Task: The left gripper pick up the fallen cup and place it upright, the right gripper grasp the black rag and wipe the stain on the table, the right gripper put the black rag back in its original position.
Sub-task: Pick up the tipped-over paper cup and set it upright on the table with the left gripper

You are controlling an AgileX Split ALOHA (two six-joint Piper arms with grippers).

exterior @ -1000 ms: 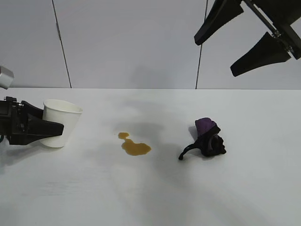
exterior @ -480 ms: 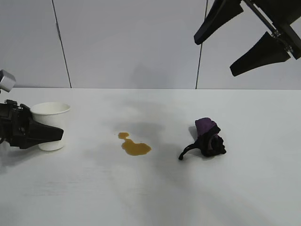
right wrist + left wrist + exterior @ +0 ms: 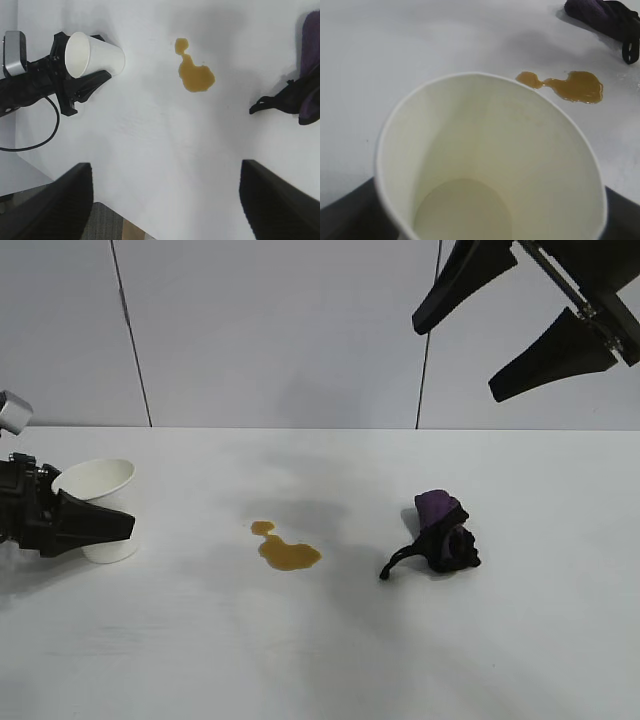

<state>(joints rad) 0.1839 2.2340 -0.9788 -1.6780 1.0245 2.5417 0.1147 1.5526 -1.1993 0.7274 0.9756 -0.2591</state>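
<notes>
The white paper cup [image 3: 98,490] stands on its base at the table's [image 3: 320,660] left side, tilted back toward my left gripper [image 3: 118,515]. That gripper is shut on the cup, one finger [image 3: 100,524] across its near side. In the left wrist view the cup's [image 3: 485,150] empty inside fills most of the picture. The amber stain [image 3: 288,552] lies at mid-table. To its right sits the black rag [image 3: 445,535] with a purple patch. My right gripper [image 3: 457,362] hangs open high above the rag, holding nothing.
A grey panelled wall [image 3: 280,330] stands behind the table. In the right wrist view the table's edge [image 3: 70,185] and the floor beyond show near the left arm's cable [image 3: 47,135].
The left gripper barely moved. The cup went from leaning right, to upright, to tilted toward the gripper. The right arm has not moved.
</notes>
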